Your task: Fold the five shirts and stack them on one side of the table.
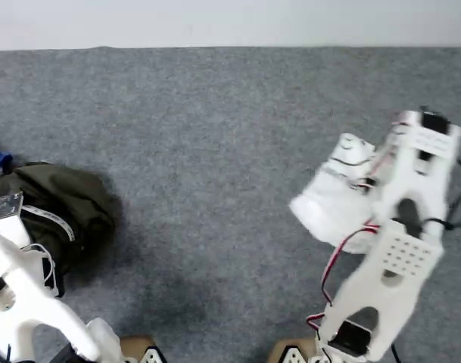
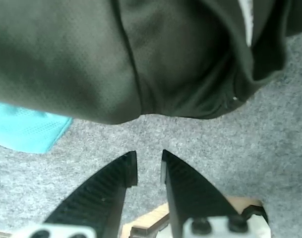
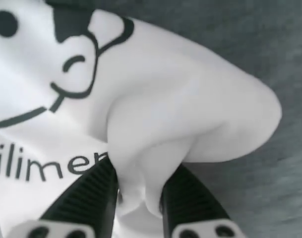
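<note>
Left fingers (image 2: 111, 188): narrow gap, near dark shirt (image 2: 141, 59) at surface left edge.
Right fingers (image 3: 91, 193): pinching white shirt (image 3: 190, 99).

A soft grey carpet (image 1: 238, 144) lay flat all over. A white wall (image 1: 215, 21) stood behind it. A small brown block (image 1: 133, 345) sat at the near edge.

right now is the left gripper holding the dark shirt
No, the left gripper is empty, a gap between its jaws, and the dark shirt lies beyond them.
</note>
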Robot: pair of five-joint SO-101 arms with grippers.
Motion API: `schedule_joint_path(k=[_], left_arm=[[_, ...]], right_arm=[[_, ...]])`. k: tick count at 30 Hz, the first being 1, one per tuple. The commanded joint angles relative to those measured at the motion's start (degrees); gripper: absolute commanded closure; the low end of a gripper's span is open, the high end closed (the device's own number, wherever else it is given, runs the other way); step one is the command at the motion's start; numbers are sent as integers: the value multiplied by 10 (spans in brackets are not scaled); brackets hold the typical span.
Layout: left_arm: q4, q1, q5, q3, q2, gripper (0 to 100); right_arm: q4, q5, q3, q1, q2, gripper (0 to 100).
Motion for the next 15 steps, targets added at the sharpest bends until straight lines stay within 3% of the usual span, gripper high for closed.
schedule_joint_path(k=[1,7,15], left_arm=[[-7,4,3,-1,-11,907],[-7,4,3,-1,-11,907],[-7,4,3,0,-11,907]], right_arm=[[-15,130,-11,62,-53,990],[-122,307,-11,159,-51,990],[-206,356,-11,199,-45,956]])
